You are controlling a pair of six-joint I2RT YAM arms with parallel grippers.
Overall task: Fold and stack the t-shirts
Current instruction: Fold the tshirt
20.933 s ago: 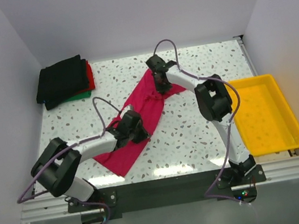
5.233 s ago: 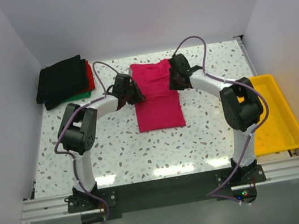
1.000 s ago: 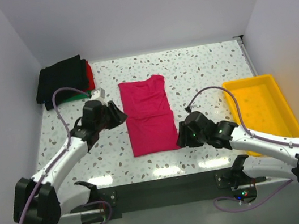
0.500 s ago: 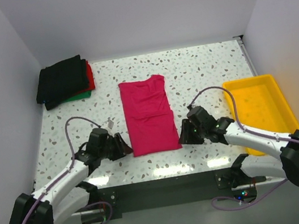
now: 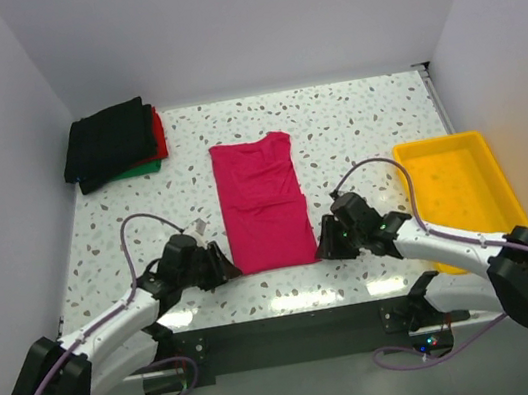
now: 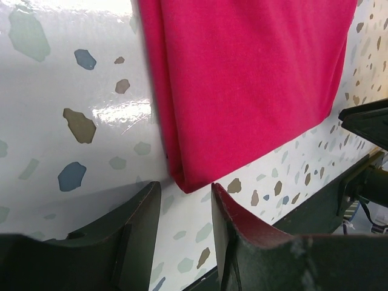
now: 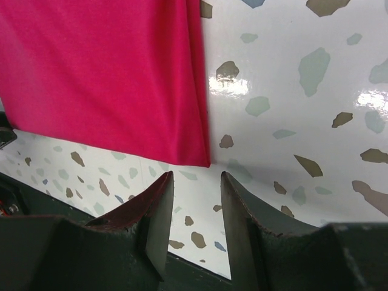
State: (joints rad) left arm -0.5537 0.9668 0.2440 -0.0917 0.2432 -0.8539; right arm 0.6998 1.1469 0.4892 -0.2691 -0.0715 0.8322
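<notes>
1. My left gripper [image 5: 223, 267] sits at the pink t-shirt's [image 5: 263, 203] near-left corner, my right gripper [image 5: 322, 243] at its near-right.
2. Both are narrowly parted and empty, seemingly just off the hem.
3. Speckled table [image 5: 354, 132] flanks the shirt.

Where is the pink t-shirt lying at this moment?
In the top view, the pink t-shirt lies flat mid-table, its near corners just ahead of the left gripper and right gripper, with the yellow tray to its right.

Your top camera looks down from 6 o'clock | wrists close, facing 3 and 9 | shared: magenta t-shirt [image 5: 263, 203] hem
</notes>
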